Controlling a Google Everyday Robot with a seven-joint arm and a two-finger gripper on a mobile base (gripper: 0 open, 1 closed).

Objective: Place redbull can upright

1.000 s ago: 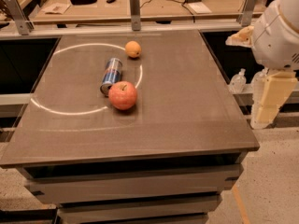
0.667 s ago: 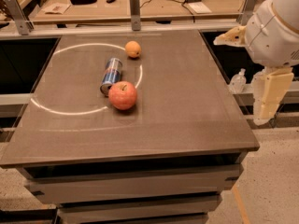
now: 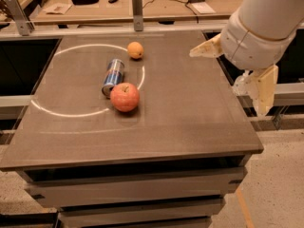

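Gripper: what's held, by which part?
Nothing. The gripper hangs open and empty by the right edge of the table; the redbull can lies on its side.

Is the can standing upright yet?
No, the can lies on its side beside the apple, and the gripper is far off at the table's right edge.

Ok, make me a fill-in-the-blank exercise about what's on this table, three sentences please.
1. The can lies on its ____ on the table.
2. The apple sits right by the can, and farther back is an ____.
3. The open gripper hovers at the table's ____ edge as pictured, holding nothing.
Missing words: side, orange, right.
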